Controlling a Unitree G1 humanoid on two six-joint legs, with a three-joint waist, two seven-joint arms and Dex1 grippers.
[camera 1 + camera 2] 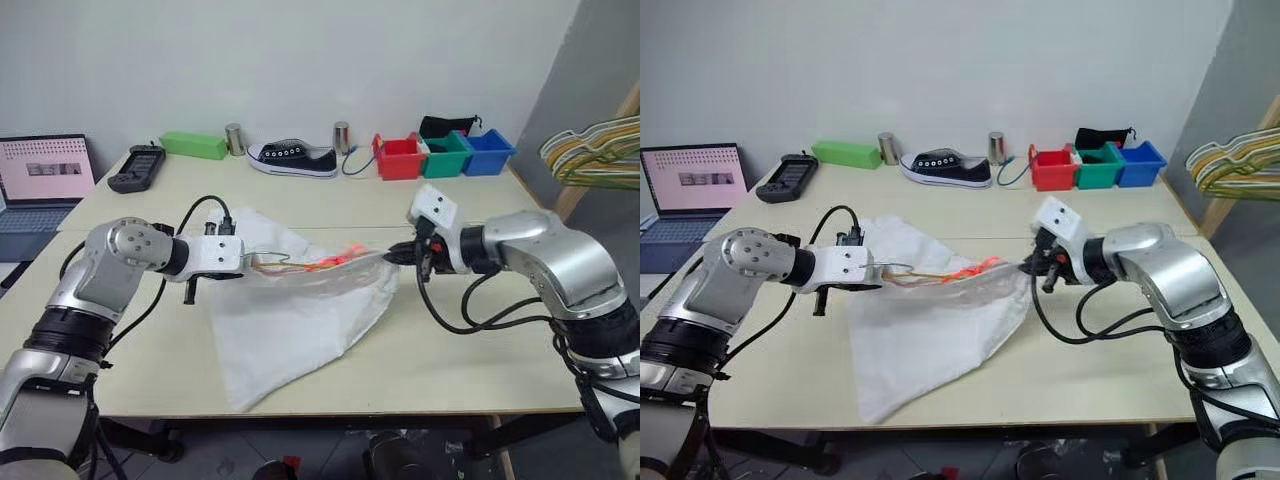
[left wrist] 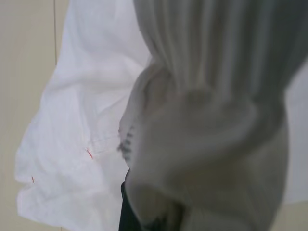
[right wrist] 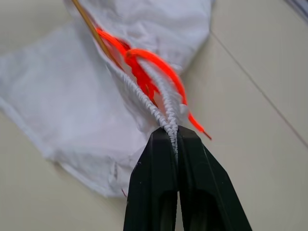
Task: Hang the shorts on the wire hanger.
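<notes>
left tool point(image 1: 243, 262): clamped on shorts point(image 1: 300, 330) waistband, frame centre-left
right tool point(image 3: 175, 139): pinching waistband, orange cord point(image 3: 149, 67) beside
hanger point(image 3: 91, 26): wire inside waistband
desk point(image 1: 480, 350): shorts' lower part resting

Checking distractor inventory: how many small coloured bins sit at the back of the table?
3, in one row at the table's back right: the red bin on the left, the green bin in the middle, the blue bin on the right. A black item lies behind them; nothing suggests a hidden fourth.

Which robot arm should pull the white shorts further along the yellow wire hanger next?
Probably the right. The right gripper is shut on the gathered waistband of the white fabric shorts beside the thin yellowish wire hanger; the left gripper is wrapped in fabric at the other end.
</notes>
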